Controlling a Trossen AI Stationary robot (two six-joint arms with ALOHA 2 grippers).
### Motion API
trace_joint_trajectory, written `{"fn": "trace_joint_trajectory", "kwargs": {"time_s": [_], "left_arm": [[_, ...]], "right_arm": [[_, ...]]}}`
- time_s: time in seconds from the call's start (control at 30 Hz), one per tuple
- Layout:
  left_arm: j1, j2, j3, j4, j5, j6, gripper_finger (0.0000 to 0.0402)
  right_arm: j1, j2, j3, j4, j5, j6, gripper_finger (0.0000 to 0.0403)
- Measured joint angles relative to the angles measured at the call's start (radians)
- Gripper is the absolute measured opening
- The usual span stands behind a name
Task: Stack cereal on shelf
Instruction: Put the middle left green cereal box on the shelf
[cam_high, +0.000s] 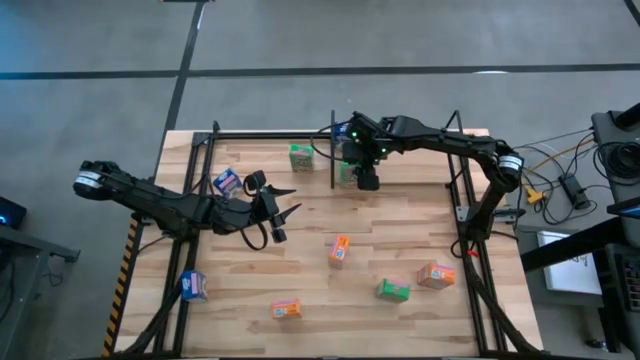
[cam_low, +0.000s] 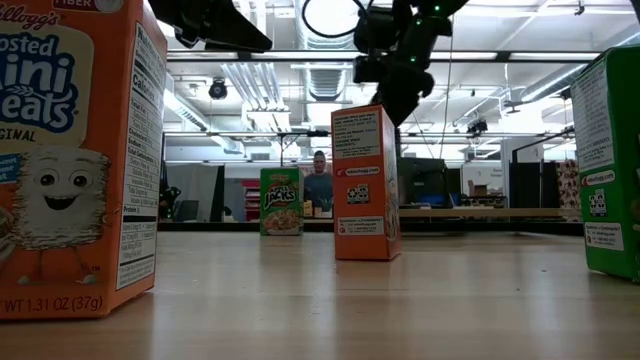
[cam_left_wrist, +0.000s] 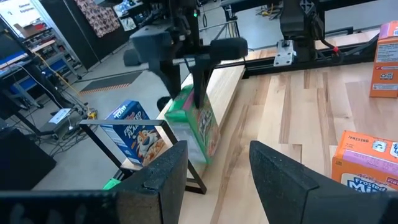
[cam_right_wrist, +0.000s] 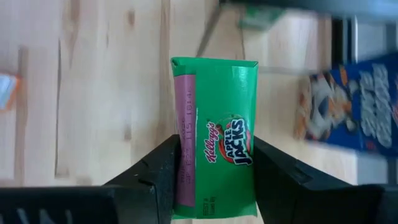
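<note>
Being gripped between the right gripper's (cam_right_wrist: 214, 171) fingers, a green Apple Jacks box (cam_right_wrist: 214, 134) is being lowered at the shelf (cam_high: 400, 137), upper centre; eight boxes are lying loose; left gripper (cam_high: 285, 212) is being held half-open, empty.

The table (cam_high: 400, 250) was pale planked wood, smooth with a soft sheen. The cereal boxes were printed cardboard; the green Apple Jacks box (cam_right_wrist: 214, 134) looked slightly glossy. The shelf (cam_left_wrist: 230, 81) was light wood framed in thin matt black metal. The right gripper's fingers (cam_right_wrist: 152, 171) were matt black, plastic-looking.
</note>
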Motion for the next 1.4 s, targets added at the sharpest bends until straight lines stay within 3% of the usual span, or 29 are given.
{"fn": "trace_joint_trajectory", "kwargs": {"time_s": [0.27, 0.5, 0.63, 1.03, 1.4], "left_arm": [[0.0, 0.0, 0.0, 0.0, 0.0, 0.0, 0.0157], [0.0, 0.0, 0.0, 0.001, 0.0, 0.0, 0.0157], [0.0, 0.0, 0.0, 0.001, 0.0, 0.0, 0.0157], [0.0, 0.0, 0.0, 0.001, 0.0, 0.0, 0.0157], [0.0, 0.0, 0.0, 0.002, 0.0, 0.0, 0.0157]], "right_arm": [[-0.16, -0.062, 0.001, -0.138, 0.04, -0.081, 0.0161], [-0.371, -0.06, -0.004, -0.094, -0.145, -0.186, 0.0157], [-0.437, -0.044, -0.007, -0.08, -0.158, -0.227, 0.0157], [-0.458, -0.01, -0.012, -0.053, -0.138, -0.286, 0.0159], [-0.458, 0.001, -0.012, -0.017, -0.125, -0.24, 0.021]]}}
